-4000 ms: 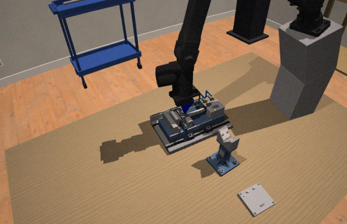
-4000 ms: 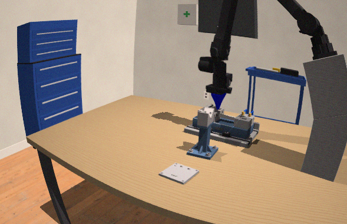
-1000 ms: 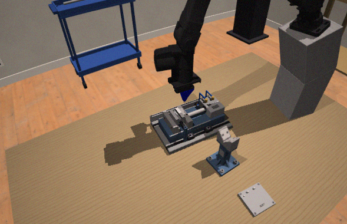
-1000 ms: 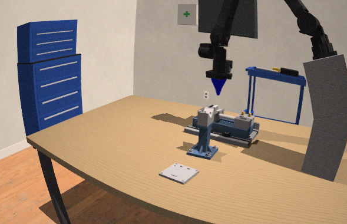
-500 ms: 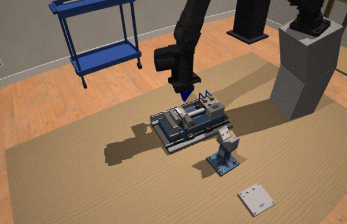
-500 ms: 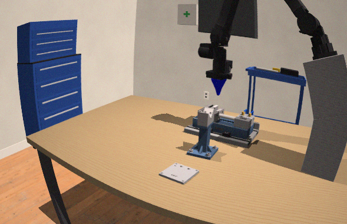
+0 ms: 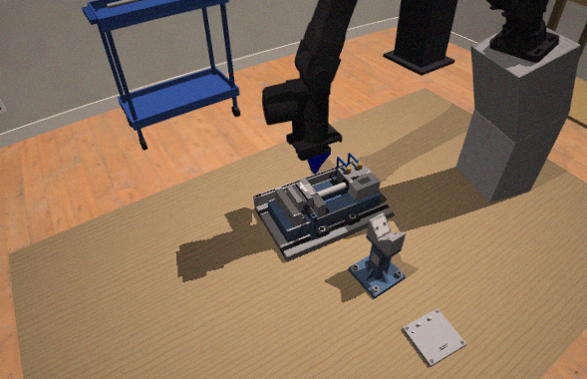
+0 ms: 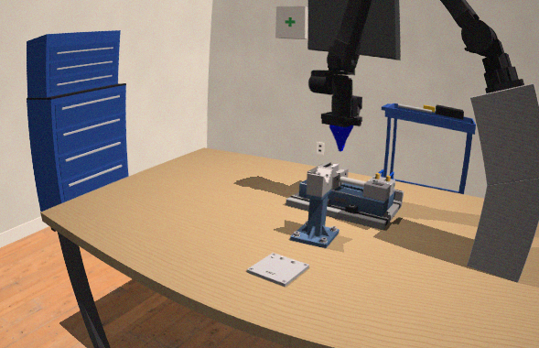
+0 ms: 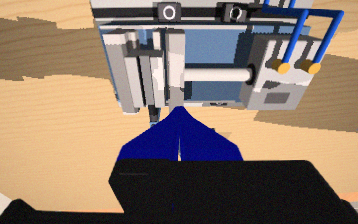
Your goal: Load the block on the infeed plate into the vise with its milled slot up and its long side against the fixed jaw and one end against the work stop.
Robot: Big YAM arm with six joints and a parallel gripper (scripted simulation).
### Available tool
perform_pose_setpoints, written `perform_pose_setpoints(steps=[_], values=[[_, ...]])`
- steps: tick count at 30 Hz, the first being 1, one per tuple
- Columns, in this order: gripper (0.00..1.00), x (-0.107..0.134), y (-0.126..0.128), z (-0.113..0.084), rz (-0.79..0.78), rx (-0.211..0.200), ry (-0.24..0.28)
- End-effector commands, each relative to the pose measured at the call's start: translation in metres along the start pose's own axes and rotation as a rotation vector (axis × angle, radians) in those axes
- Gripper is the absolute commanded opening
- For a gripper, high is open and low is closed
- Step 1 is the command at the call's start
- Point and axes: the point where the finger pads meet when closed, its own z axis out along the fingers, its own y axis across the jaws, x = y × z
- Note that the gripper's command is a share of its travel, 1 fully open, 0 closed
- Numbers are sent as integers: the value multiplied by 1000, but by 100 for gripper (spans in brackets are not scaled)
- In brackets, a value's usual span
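Observation:
My gripper (image 7: 316,167) has blue fingers pressed together with nothing between them. It hangs above the far side of the vise (image 7: 321,206), clear of it; it also shows in the exterior view (image 8: 340,146) and the wrist view (image 9: 178,112). In the wrist view a pale block, the part (image 9: 158,75), lies between the jaws, beside the moving jaw (image 9: 175,65) on the cylinder rod (image 9: 215,75). The fixed jaw (image 9: 122,70) stands to its left. I cannot tell whether the part touches the fixed jaw or the work stop. The infeed plate (image 7: 434,336) holds nothing.
The V-block on its blue stand (image 7: 381,249) stands in front of the vise. The air cylinder body with blue hoses (image 7: 361,180) is at the vise's right end. The arm's grey pedestal (image 7: 518,115) stands at the right. A blue cart (image 7: 164,65) stands on the floor behind.

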Motion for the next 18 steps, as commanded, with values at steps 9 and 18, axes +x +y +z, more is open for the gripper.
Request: perform_pose_setpoints(steps=[9, 18], values=[[0, -11, 16, 11, 2, -35, -11], [0, -11, 15, 22, 2, -34, -11]])
